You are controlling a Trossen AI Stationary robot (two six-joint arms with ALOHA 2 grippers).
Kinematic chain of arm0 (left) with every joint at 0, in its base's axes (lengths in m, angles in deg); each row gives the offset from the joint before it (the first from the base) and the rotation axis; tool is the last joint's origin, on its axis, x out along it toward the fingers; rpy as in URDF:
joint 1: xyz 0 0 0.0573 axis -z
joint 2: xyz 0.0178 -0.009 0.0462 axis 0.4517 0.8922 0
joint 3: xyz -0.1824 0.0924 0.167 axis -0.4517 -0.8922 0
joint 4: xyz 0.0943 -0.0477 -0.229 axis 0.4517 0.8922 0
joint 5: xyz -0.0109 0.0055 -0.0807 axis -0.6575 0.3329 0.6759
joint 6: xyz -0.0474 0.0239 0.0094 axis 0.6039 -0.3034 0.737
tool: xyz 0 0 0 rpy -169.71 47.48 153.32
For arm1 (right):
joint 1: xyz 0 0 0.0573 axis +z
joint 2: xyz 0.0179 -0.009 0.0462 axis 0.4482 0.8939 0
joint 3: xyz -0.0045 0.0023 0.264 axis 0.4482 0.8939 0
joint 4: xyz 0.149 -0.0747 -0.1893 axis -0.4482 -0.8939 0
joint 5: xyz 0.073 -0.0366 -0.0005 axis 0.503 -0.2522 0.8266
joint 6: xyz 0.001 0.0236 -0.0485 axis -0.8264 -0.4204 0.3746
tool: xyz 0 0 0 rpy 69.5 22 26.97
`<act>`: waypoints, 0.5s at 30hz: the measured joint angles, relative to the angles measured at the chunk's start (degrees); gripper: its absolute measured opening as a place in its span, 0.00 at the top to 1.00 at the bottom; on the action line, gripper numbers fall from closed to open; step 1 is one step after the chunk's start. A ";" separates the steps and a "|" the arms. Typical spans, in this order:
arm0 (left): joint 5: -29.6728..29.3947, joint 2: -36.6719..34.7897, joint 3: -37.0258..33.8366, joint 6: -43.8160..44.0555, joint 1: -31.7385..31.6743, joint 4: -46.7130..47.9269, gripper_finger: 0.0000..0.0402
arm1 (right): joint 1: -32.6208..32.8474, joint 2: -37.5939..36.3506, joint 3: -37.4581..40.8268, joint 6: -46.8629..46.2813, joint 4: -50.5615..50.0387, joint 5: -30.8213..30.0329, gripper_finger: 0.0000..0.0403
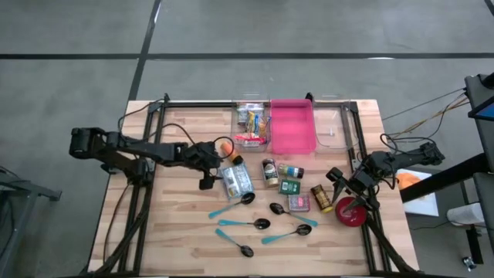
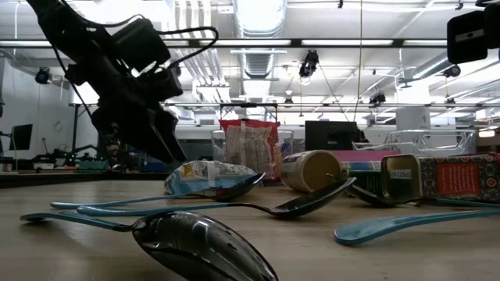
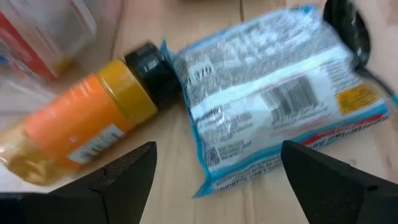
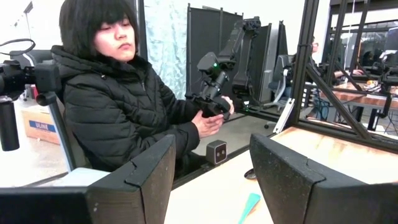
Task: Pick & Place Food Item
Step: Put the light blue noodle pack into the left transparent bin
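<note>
A blue-and-white food packet (image 3: pixel 273 106) lies flat on the wooden table, also seen in the high view (image 1: pixel 237 180) and the low view (image 2: pixel 207 178). Beside it an orange bottle (image 3: pixel 81 124) with a black cap (image 3: pixel 149 62) lies on its side. My left gripper (image 3: pixel 217 180) is open and slants down just short of the packet's near end, one finger toward the bottle and one toward the packet's edge, touching neither. In the high view it (image 1: pixel 214 166) stands left of the packet. My right gripper (image 4: pixel 211 180) waits open at the table's right edge (image 1: pixel 337 179), holding nothing.
A pink tray (image 1: pixel 292 127) and clear bins with snacks (image 1: pixel 252 123) stand at the back. Small jars and tins (image 1: pixel 285 179), several teal-handled spoons (image 1: pixel 255 224) and a red round thing (image 1: pixel 351 212) lie toward the front. A seated person (image 4: pixel 118 99) shows beyond the table.
</note>
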 joint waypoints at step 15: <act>1.34 11.06 2.58 2.38 -1.38 -2.37 0.14 | -0.02 0.00 0.00 -0.01 0.00 0.00 0.49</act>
